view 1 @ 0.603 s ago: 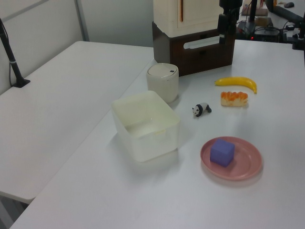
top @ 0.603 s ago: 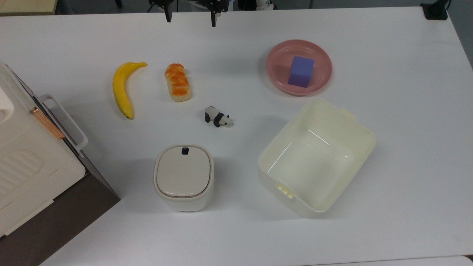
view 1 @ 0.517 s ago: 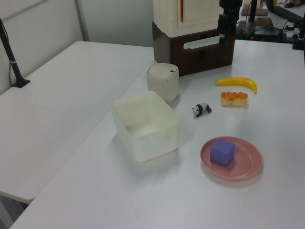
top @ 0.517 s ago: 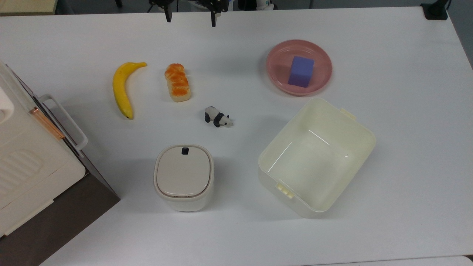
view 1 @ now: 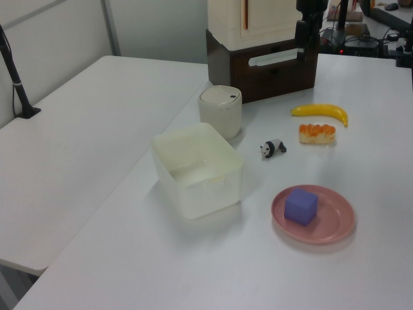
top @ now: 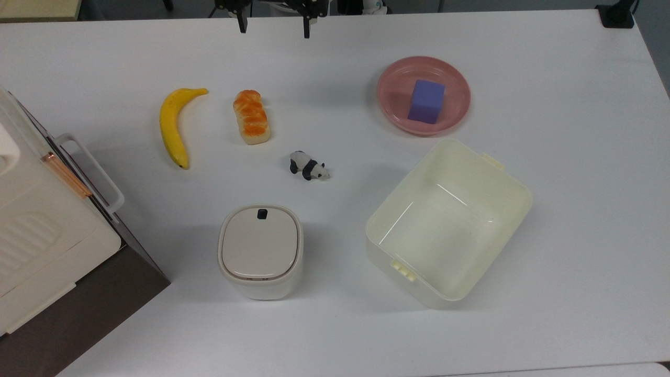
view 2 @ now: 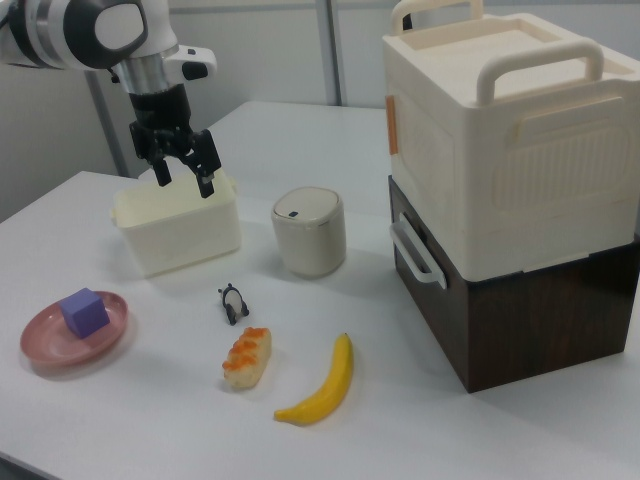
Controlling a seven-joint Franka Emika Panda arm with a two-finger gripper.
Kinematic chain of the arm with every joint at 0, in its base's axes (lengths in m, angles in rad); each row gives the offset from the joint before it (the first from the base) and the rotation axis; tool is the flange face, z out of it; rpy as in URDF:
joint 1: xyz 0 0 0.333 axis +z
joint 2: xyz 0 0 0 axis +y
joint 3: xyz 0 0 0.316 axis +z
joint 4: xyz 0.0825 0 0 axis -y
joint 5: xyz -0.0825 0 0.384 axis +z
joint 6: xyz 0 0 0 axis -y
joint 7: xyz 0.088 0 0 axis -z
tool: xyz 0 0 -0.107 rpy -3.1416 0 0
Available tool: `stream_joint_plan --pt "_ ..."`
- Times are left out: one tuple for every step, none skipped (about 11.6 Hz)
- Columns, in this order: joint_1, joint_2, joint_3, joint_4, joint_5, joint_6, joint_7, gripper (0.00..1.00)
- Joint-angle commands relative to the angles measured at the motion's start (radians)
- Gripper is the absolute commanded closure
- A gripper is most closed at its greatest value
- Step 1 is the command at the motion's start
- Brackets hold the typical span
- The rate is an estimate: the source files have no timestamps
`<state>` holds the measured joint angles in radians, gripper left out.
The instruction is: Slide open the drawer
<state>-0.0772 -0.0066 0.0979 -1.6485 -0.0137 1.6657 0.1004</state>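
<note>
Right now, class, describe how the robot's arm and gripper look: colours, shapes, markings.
The arm is glossy white with rounded segments and black bands at the joints. A grey cylindrical wrist leads to a black gripper with two slim black fingers.

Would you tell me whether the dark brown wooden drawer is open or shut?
Shut: the dark brown wooden drawer front sits flush with the cabinet.

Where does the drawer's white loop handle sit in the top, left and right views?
Top view: the handle is at the top view's far left edge, on the cabinet front, left of the banana.
Left view: the handle is at the top, behind the banana.
Right view: the handle is at centre right, above the banana.
Shared landmark: the banana.
</note>
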Motion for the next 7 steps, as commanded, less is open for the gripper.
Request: stream_joint_plan --pt "0.002 -0.007 -0.003 -0.001 0.024 -0.018 -0.025 0.00" --pt "0.004 -0.006 -0.001 -0.002 0.024 -0.018 -0.025 0.00" --pt "0.005 -0.006 0.000 -0.004 0.024 -0.018 -0.025 0.00" --pt "0.007 -0.006 0.002 -0.004 0.026 -0.018 -0.025 0.00" --pt "0.008 -0.006 0.003 -0.004 0.027 -0.021 -0.025 0.00" --pt "0.022 -0.006 0.005 -0.004 0.028 -0.021 -0.019 0.00" --pt "0.048 -0.001 0.005 -0.005 0.028 -0.020 -0.013 0.00"
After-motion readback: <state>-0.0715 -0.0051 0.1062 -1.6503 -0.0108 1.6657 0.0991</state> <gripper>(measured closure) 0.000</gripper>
